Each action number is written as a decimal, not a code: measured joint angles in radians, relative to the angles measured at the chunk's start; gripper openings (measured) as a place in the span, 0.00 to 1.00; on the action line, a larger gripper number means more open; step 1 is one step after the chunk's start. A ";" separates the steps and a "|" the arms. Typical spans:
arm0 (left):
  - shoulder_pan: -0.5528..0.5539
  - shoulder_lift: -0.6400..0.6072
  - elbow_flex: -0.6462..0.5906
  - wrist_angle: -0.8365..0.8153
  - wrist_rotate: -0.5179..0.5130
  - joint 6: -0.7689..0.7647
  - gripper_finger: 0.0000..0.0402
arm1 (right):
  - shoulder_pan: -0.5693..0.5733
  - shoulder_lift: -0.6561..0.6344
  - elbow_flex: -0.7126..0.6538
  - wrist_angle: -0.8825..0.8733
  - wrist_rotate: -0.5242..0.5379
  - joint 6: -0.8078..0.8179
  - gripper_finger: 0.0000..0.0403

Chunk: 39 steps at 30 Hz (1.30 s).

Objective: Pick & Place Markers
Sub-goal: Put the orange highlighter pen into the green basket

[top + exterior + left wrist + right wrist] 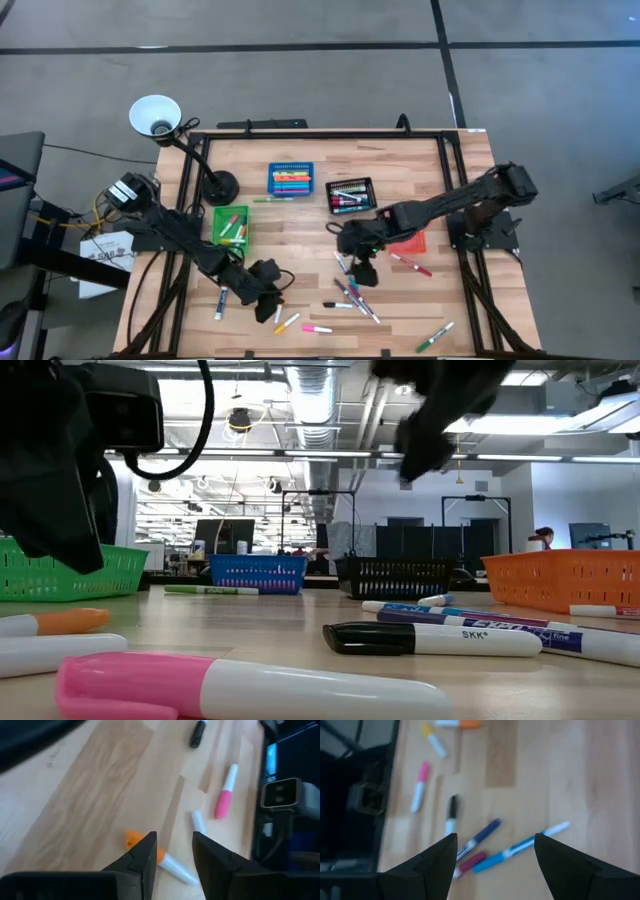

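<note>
Beneath the open left claw [172,855] lies an orange-capped marker [165,862].

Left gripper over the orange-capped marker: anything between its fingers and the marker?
Nothing visible. In the left wrist view the left gripper hovers open directly over the orange-capped marker, with only bare table around it. A second white marker and the pink-capped marker lie farther on, apart from it.
</note>
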 joint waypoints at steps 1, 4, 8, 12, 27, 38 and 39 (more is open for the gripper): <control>-0.001 0.000 0.000 -0.009 -0.005 -0.002 0.30 | 0.015 -0.018 0.000 -0.023 0.000 0.000 0.63; -0.001 0.004 0.000 -0.016 -0.030 -0.004 0.30 | 0.071 -0.064 0.000 -0.083 0.054 0.000 0.63; 0.026 0.004 0.000 -0.022 -0.051 0.011 0.30 | 0.132 -0.102 0.000 -0.089 0.153 -0.070 0.63; 0.082 -0.022 0.000 -0.023 -0.058 0.046 0.30 | 0.152 -0.127 0.000 -0.084 0.208 -0.156 0.63; 0.105 -0.138 0.286 -0.587 0.123 -0.077 0.30 | 0.043 -0.132 0.000 -0.066 0.215 -0.296 0.63; 0.031 0.082 0.291 -0.577 0.105 -0.202 0.30 | -0.018 -0.132 0.000 -0.070 0.209 -0.210 0.63; 0.027 0.091 0.291 -0.556 0.099 -0.202 0.29 | -0.018 -0.132 0.000 -0.070 0.209 -0.209 0.63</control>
